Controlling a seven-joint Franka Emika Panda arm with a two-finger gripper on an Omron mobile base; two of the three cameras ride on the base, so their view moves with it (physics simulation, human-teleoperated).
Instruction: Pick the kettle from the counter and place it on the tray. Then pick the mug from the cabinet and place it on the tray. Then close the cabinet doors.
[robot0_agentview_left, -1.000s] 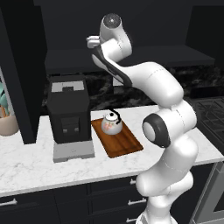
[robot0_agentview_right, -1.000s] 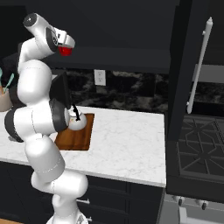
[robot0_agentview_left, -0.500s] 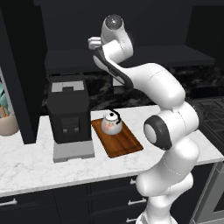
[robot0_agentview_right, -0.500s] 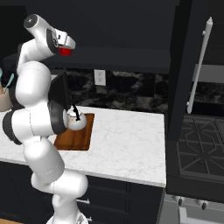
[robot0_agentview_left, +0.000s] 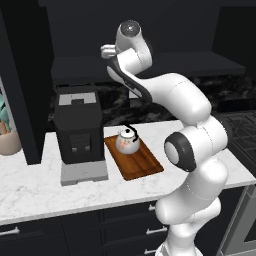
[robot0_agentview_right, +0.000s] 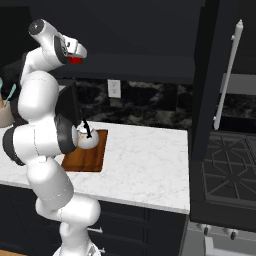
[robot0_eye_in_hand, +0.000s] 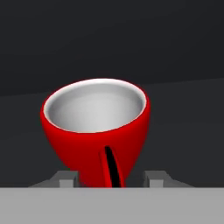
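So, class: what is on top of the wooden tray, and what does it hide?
The white kettle with its black arched handle stands on the tray, toward the end nearest the coffee machine. The patch of tray directly beneath the kettle is covered.

Kitchen: marble counter, stove.

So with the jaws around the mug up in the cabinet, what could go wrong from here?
1. In the hand view the red mug sits between the jaws, which flank only its narrow base; a grip that low could let it tip or slip on lifting.
2. The kettle already stands on the tray, so the mug may bump it when set down.
3. The open cabinet door hangs near the arm's path.
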